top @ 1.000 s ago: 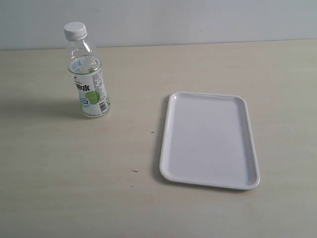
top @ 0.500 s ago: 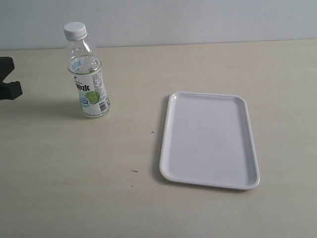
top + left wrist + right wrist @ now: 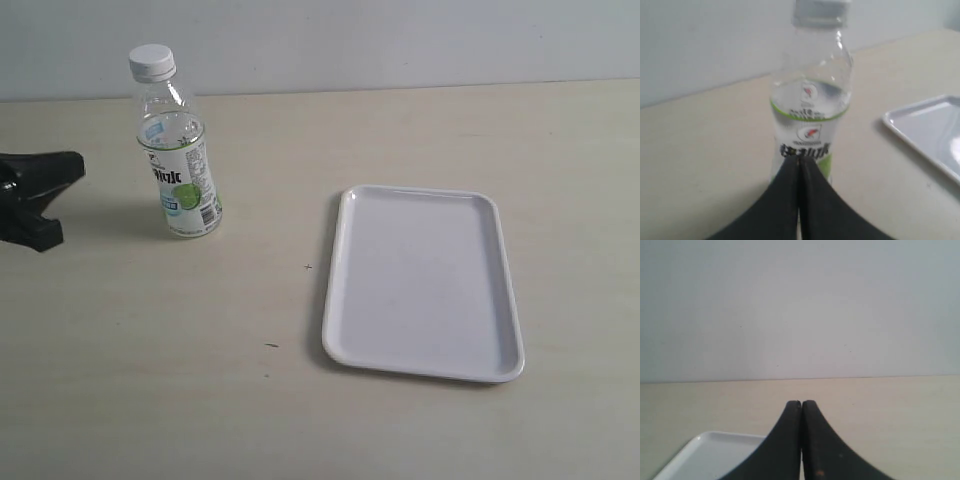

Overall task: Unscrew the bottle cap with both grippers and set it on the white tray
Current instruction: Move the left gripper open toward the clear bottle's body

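1. The bottle is clear plastic, tall and round, with a thin neck. A white-and-green label with a lime picture and dark letters wraps round it.
2. The bottle cap is small, round and white. It sits on top of the bottle.
3. The white tray is flat and shiny, with round corners and a low rim. It lies to the right of the bottle, well apart from it.
4. The bottle stands up straight on a pale, smooth table. I cannot tell how full it is. All of the tray's smooth floor shows.
5. The left gripper is black and pointy. Its two jaws are pressed together and hold nothing. It is near the bottle's left side, not touching.
6. The right gripper is also squeezed closed on nothing.
7. The left wrist view shows the label up close. The right wrist view shows only a tray corner, the table and a grey wall.
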Tool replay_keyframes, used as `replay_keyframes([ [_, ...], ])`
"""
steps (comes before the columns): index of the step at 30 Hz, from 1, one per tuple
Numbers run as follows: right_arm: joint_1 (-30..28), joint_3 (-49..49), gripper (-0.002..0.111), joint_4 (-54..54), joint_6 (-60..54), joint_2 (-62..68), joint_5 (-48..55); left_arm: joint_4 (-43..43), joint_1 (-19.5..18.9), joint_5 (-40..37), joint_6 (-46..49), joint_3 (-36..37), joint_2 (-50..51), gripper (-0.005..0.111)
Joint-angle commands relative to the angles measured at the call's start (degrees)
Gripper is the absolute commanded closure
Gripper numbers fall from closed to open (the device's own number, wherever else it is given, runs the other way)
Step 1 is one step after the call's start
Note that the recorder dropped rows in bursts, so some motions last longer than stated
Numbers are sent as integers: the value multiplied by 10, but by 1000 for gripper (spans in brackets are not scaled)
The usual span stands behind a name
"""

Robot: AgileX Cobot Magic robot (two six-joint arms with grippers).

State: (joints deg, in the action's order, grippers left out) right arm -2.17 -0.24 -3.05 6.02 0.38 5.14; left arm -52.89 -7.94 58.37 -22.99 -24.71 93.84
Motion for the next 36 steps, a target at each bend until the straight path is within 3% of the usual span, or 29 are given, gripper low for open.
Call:
replay_keyframes([
  [1,-3,2,108,1,-2,-4,-2,-58,-3,-9,3,-46,79,107],
  [4,-3,2,108,1,-2,-4,-2,-51,-3,5,3,-56,115,107],
  [7,-3,2,108,1,-2,-4,-2,-33,-3,57,63,-60,146,107],
  [13,-3,2,108,1,-2,-4,-2,-59,-3,76,153,-103,201,107],
  [17,-3,2,108,1,-2,-4,-2,-132,-3,84,151,-150,239,107],
  [26,-3,2,108,1,-2,-4,-2,-115,-3,81,138,-201,303,104],
  [29,-3,2,108,1,-2,-4,-2,-107,-3,78,138,-207,310,83],
  [34,-3,2,108,1,-2,-4,-2,-107,-1,78,138,-208,310,30],
  [36,-3,2,108,1,-2,-4,-2,-107,-1,78,138,-208,310,23],
])
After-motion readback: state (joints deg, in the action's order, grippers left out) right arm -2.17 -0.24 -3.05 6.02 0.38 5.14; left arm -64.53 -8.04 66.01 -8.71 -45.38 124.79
